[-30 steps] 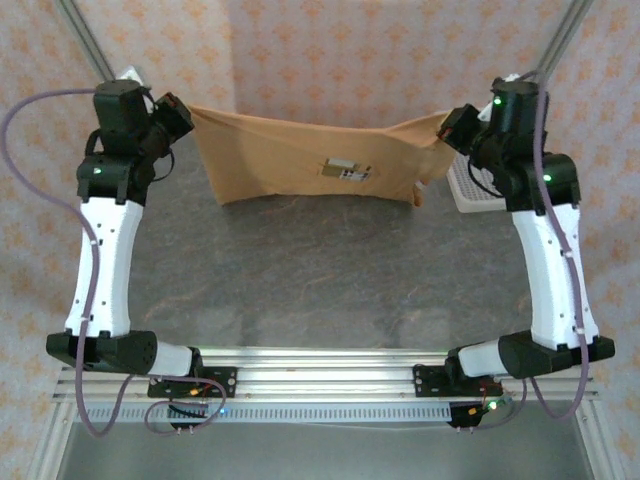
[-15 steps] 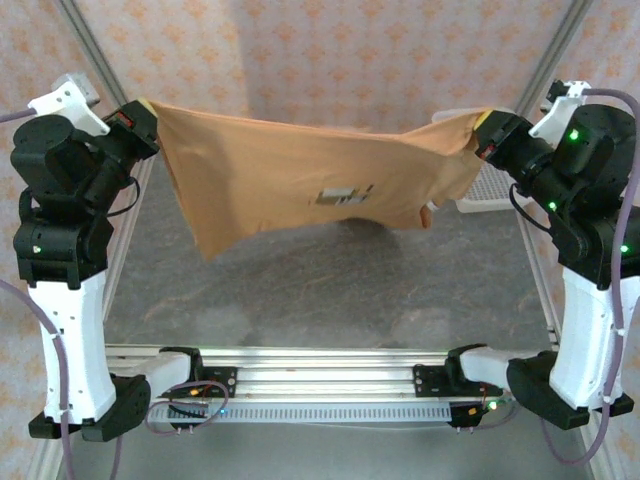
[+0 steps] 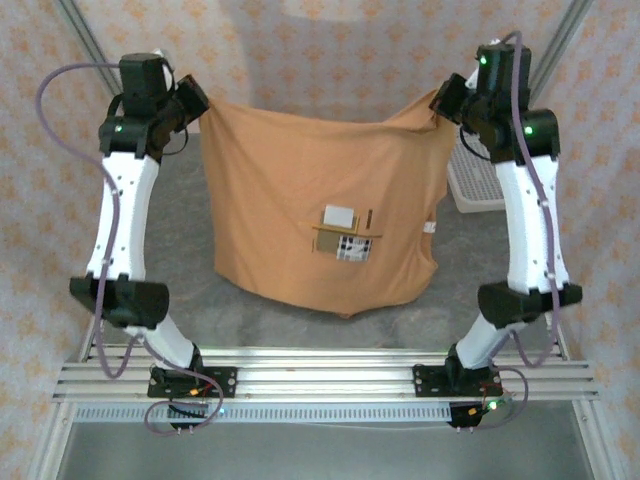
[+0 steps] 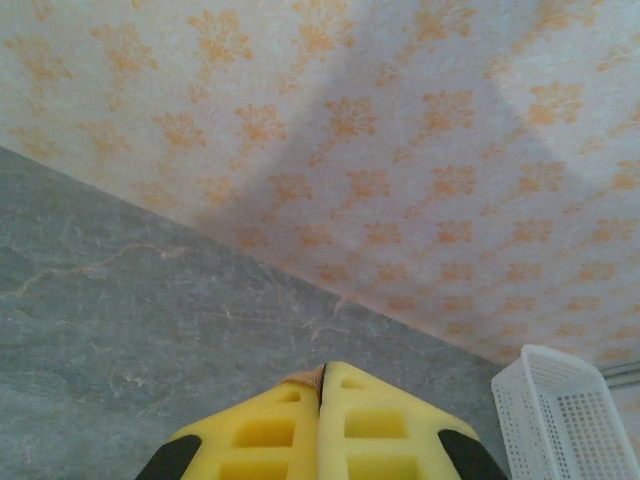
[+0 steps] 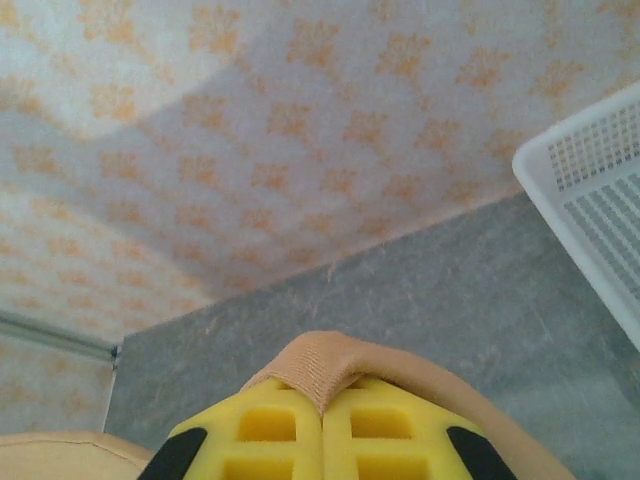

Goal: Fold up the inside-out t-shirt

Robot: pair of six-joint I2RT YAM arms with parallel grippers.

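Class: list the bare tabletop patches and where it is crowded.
Bare: the grey strip between the t-shirt hem and the front rail, and the gap between t-shirt and left arm. Crowded: the middle, screened by the hanging t-shirt, and the far right corner, holding the white basket.

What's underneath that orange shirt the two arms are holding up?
Under the caramel soft-fabric t-shirt lies the grey marbled tabletop, visible around its edges. Whatever sits directly beneath the cloth is hidden.
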